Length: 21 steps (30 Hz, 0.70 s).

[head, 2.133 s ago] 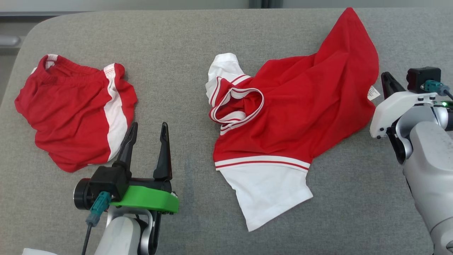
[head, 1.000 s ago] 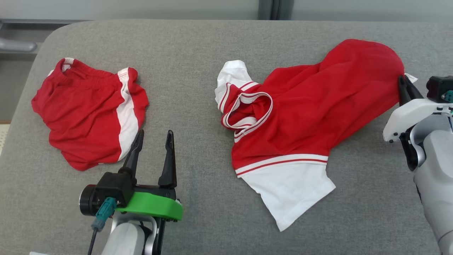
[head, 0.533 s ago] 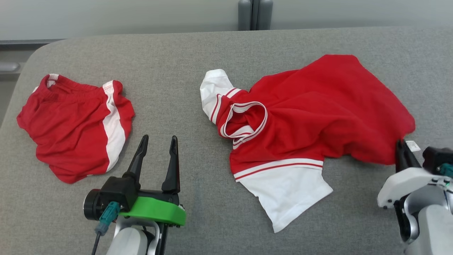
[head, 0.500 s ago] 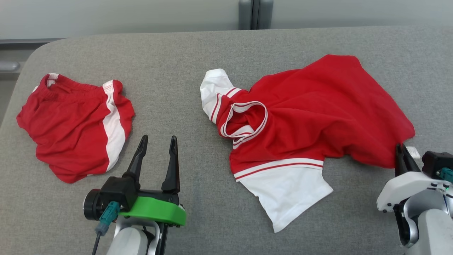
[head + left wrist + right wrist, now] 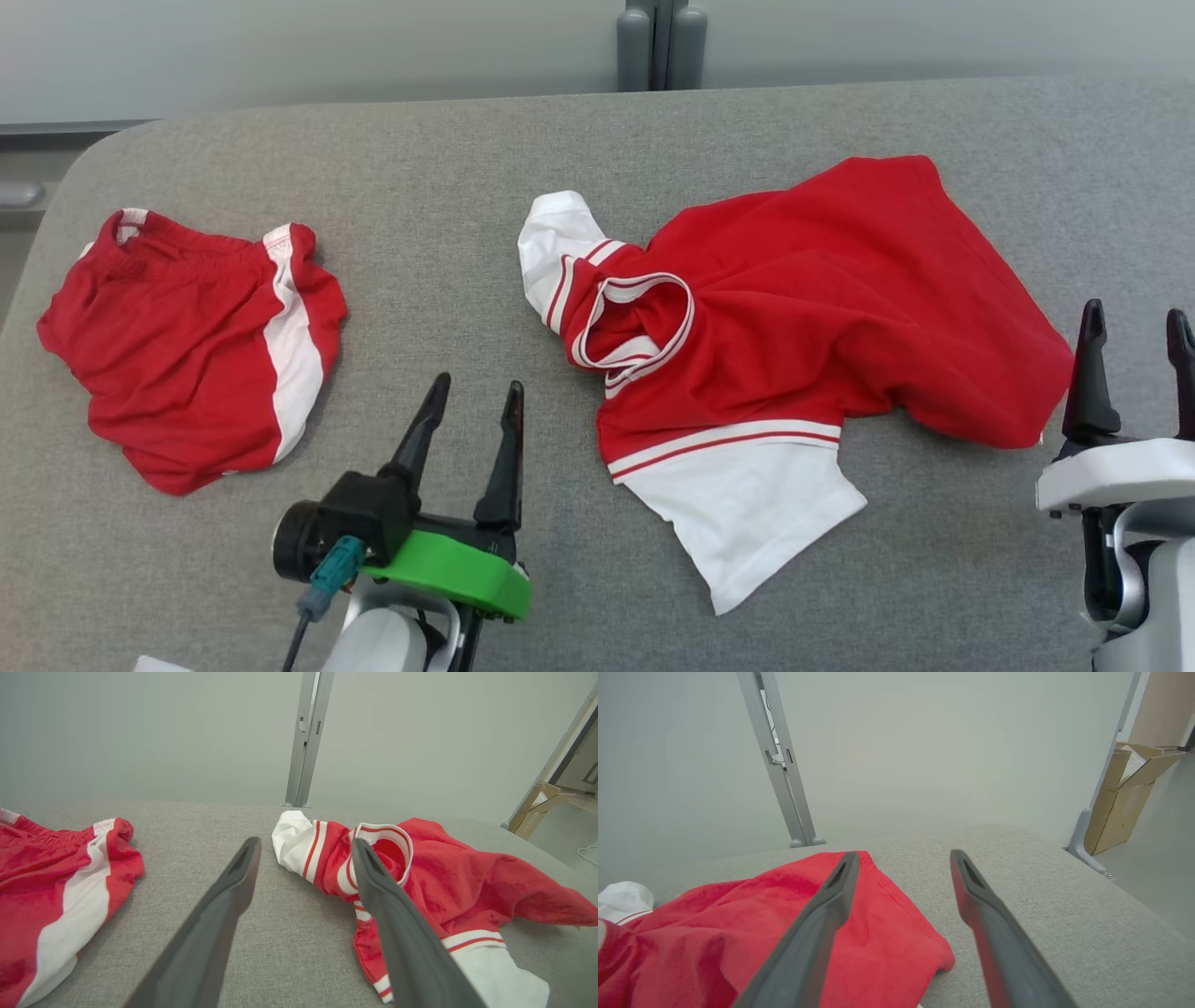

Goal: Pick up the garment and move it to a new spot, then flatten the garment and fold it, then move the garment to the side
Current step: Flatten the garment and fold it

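A soft grey table [image 5: 448,168] sits in front of a pale wall [image 5: 280,47]. The right gripper [image 5: 1135,315] is at about 4 o'clock in the head view. Its two fingers are spread wide and hold nothing. Just beside it, at its 9 o'clock, lies the edge of the red and white shirt [image 5: 794,317], all bunched up. The left gripper [image 5: 478,385] is at 7 o'clock, spread wide too and holding nothing. Red shorts [image 5: 177,345] lie at 9 o'clock, well apart from the shirt.
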{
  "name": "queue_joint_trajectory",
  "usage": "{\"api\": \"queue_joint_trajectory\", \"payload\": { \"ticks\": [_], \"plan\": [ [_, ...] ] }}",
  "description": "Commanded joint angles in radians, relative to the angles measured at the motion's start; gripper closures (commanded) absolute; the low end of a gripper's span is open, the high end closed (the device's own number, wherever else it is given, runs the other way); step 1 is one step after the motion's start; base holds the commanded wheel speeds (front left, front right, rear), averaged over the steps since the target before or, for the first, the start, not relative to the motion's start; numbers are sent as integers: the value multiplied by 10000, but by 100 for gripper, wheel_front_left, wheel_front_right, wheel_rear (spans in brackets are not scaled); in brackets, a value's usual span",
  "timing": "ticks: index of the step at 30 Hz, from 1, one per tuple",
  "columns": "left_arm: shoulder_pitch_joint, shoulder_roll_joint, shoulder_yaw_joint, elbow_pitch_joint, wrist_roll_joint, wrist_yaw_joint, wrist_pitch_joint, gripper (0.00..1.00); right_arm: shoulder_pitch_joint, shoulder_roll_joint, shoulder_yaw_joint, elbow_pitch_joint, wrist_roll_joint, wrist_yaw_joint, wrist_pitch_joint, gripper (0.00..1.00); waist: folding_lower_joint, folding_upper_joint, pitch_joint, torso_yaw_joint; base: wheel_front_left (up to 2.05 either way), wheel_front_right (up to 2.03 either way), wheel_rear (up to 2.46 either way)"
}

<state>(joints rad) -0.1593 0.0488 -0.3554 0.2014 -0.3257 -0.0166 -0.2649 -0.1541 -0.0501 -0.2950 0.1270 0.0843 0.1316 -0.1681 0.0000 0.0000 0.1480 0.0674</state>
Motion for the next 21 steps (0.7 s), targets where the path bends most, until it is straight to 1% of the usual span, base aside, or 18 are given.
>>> {"api": "queue_joint_trajectory", "payload": {
  "ticks": [1, 6, 11, 15, 21],
  "plan": [
    [-184, 30, -178, 144, -160, -91, 9, 0, -125, -12, -2, -224, 80, -17, -112, 0, 0, 0, 42, -102, 0, 0, 0],
    [-633, 35, -1039, 1283, -302, -389, 34, 0, -221, -10, 234, -777, 283, -17, -163, 0, 0, 0, 357, -357, 0, 0, 0],
    [-1467, 38, -1598, 2682, -481, -535, 143, 0, -432, -15, 630, -885, 510, -17, -242, 0, 0, 0, 734, -678, 0, 0, 0],
    [-2109, 35, -1858, 3683, -983, -592, 153, 0, -565, -16, 775, -800, 665, -17, -377, 0, 0, 0, 963, -960, 0, 0, 0],
    [-2663, 39, -2385, 4439, -2178, -753, 209, 0, -598, -13, 785, -584, 708, -17, -522, 0, 0, 0, 1071, -1262, 0, 0, 0]
  ]
}}
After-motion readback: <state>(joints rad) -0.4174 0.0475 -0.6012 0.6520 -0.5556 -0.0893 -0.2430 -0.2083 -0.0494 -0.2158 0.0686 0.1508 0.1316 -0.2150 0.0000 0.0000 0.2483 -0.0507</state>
